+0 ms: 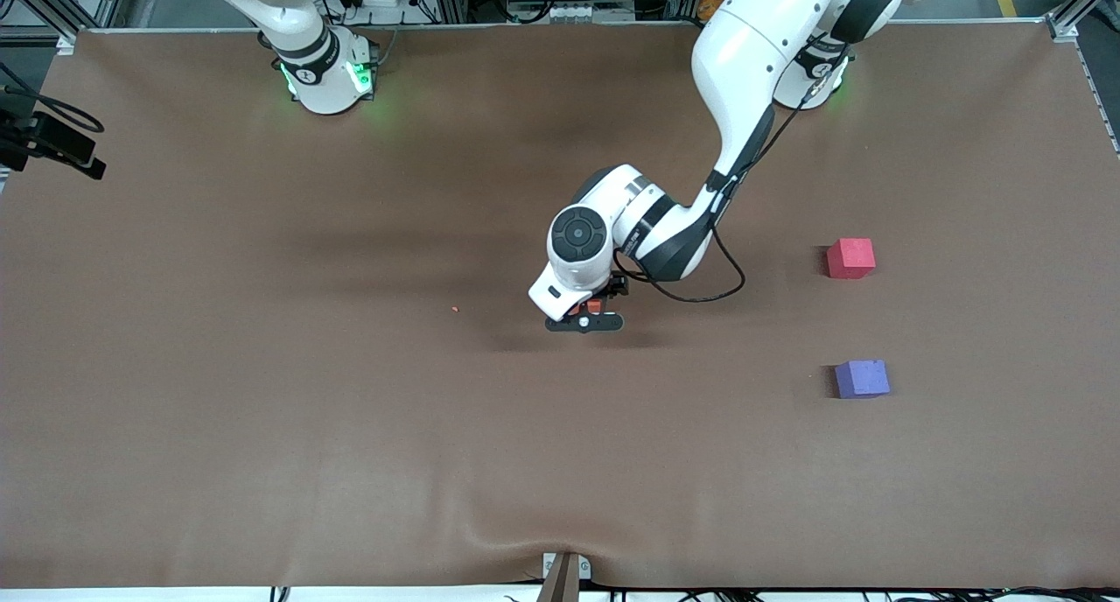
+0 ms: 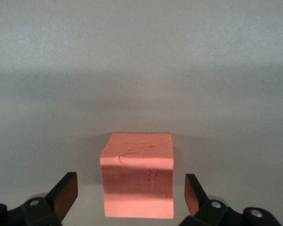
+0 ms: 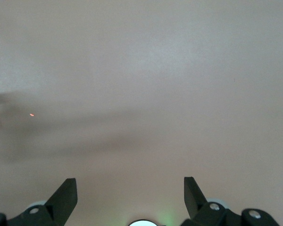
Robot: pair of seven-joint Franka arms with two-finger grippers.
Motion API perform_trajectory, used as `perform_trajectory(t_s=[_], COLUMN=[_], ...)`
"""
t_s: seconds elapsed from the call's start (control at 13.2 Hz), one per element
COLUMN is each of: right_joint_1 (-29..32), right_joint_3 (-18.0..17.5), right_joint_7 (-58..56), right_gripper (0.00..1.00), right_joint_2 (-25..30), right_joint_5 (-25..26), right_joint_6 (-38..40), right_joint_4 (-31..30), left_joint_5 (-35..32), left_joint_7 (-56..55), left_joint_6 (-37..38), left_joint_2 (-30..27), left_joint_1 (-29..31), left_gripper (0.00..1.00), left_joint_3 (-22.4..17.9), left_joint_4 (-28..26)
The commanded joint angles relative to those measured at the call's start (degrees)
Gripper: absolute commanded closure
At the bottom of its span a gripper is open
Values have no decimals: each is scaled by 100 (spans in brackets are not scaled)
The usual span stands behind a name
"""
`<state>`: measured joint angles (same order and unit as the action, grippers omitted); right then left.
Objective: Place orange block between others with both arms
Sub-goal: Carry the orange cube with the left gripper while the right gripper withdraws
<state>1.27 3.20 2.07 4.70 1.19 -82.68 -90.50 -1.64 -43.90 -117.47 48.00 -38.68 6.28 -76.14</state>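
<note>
The orange block point(image 2: 137, 181) rests on the brown table mat near the table's middle, and in the front view only a sliver of the orange block point(image 1: 594, 305) shows under the left hand. My left gripper point(image 1: 584, 315) is still above it. The left gripper point(image 2: 131, 189) is open, with its fingers wider apart than the cube. The pinkish-red cube point(image 1: 850, 258) and the purple cube point(image 1: 862, 379) lie toward the left arm's end of the table, the purple one nearer the front camera. My right gripper point(image 3: 131, 188) hangs open over bare mat; its hand shows at the left edge of the front view.
A tiny orange crumb point(image 1: 454, 308) lies on the mat beside the left hand, toward the right arm's end. My black right gripper point(image 1: 52, 143) juts in at the right arm's end. The mat point(image 1: 262, 427) wrinkles at its front edge by a bracket point(image 1: 564, 576).
</note>
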Motion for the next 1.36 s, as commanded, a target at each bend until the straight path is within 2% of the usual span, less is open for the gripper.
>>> perform_trajectory(t_s=[0.0, 0.15, 0.3, 0.38, 0.45, 0.53, 0.76, 0.98, 1.14, 1.29], right_joint_1=[102, 102, 111, 119, 137, 137, 102, 93, 93, 93], right_joint_3=[-205, -205, -188, -179, -179, -179, -188, -188, -196, -196], right_joint_7=[109, 118, 118, 118, 118, 118, 127, 127, 127, 118], right_gripper=[0, 0, 0, 0, 0, 0, 0, 0, 0, 0], right_joint_2=[93, 75, 75, 58, 32, 14, 14, -30, -30, 5], right_joint_5=[136, 136, 110, 110, 92, 75, 66, 57, 57, 65], right_joint_6=[243, 208, 182, 173, 173, 164, 94, -126, -126, -117], right_joint_4=[234, 288, 288, 288, 288, 288, 288, 279, 279, 296], left_joint_5=[163, 304, 322, 322, 322, 322, 322, 322, 322, 488], left_joint_7=[-275, -338, -391, -435, -531, -584, -575, -418, 89, 976], left_joint_6=[-153, -188, -188, -188, -179, -179, -75, 801, 1514, 1736], left_joint_2=[165, 244, 245, 227, 218, 210, -26, -693, -1177, -1905], left_joint_1=[-61, -70, -70, -53, -35, -26, 227, 895, 1369, 2150], left_gripper=[0, 3, 27, 57, 94, 100, 100, 100, 100, 100], left_joint_3=[-57, -57, -57, -57, -57, -57, -57, -22, -13, 22], left_joint_4=[46, 46, 46, 38, 38, 38, 38, 38, -58, -644])
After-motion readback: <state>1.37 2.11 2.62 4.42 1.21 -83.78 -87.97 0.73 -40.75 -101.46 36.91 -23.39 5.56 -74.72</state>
